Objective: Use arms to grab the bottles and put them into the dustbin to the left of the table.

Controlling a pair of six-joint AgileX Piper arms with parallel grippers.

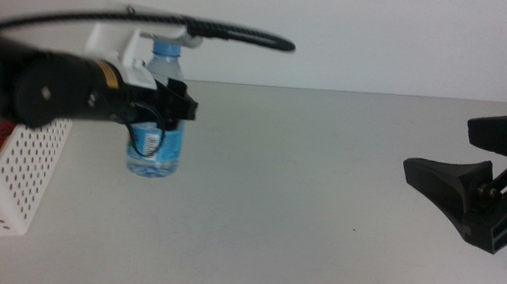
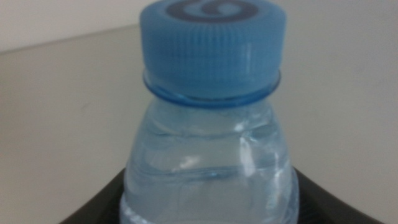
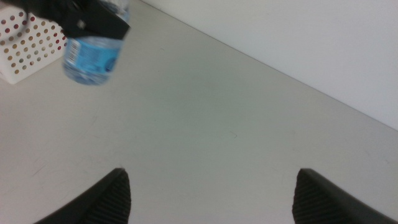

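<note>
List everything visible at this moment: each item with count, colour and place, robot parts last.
water bottle: one, clear bluish with blue cap, near the table's left side, beside the basket, held by the left claw
basket: one, white with perforated sides, at the table's left edge; something red shows inside it
table: one, pale grey
wall: white, behind the table
left claw: black, on the arm coming from the left, closed around the bottle's body
cable: black, arching over the left arm
right claw: black, open and empty, at the right side

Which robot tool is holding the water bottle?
The left tool, next to the white basket, grips the blue-capped water bottle. The right tool waits open and empty across the table.
</note>
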